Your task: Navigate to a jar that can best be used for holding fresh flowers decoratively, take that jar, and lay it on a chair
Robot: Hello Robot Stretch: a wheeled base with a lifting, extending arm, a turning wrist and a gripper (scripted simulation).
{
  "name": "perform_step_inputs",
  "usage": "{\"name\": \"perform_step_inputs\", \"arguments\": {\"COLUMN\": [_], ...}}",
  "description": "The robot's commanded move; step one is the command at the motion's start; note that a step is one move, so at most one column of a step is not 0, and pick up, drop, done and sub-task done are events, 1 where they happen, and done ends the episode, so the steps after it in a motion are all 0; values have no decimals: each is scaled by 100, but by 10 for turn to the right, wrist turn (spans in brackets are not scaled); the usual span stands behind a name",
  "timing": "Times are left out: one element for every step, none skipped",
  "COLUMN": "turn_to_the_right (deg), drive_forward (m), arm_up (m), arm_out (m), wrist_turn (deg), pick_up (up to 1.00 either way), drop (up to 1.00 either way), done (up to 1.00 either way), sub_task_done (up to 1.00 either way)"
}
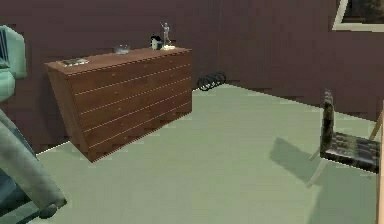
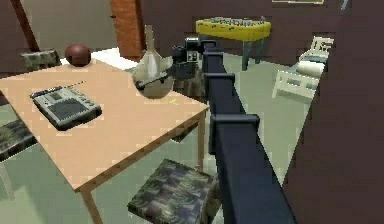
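Note:
A grey jar (image 2: 150,62) with a narrow neck and a wide belly shows above the far side of the light wooden table (image 2: 120,130) in the arm side view. My arm (image 2: 235,140) reaches up the picture to the white marker squares (image 2: 188,56). The gripper's dark body (image 2: 160,86) lies just left of the squares, right beside the jar's belly. I cannot tell whether the gripper holds anything. A chair with a patterned seat (image 2: 175,192) is tucked at the table's near side. In the forward view a dark chair (image 1: 345,140) stands at the right edge.
A dark red ball (image 2: 78,52) and a flat grey device (image 2: 62,104) lie on the table. Beyond are a yellow games table (image 2: 232,28) and a white chair (image 2: 305,72). A wooden dresser (image 1: 125,95) stands ahead against the dark wall, with green floor between it and the chair.

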Motion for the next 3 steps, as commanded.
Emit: {"name": "perform_step_inputs", "arguments": {"turn_to_the_right": [0, 0, 0], "drive_forward": [0, 0, 0], "arm_up": [0, -34, -32], "arm_out": [0, 0, 0], "wrist_turn": [360, 0, 0], "pick_up": [0, 0, 0], "drop": [0, 0, 0], "done": [0, 0, 0], "sub_task_done": [0, 0, 0]}}
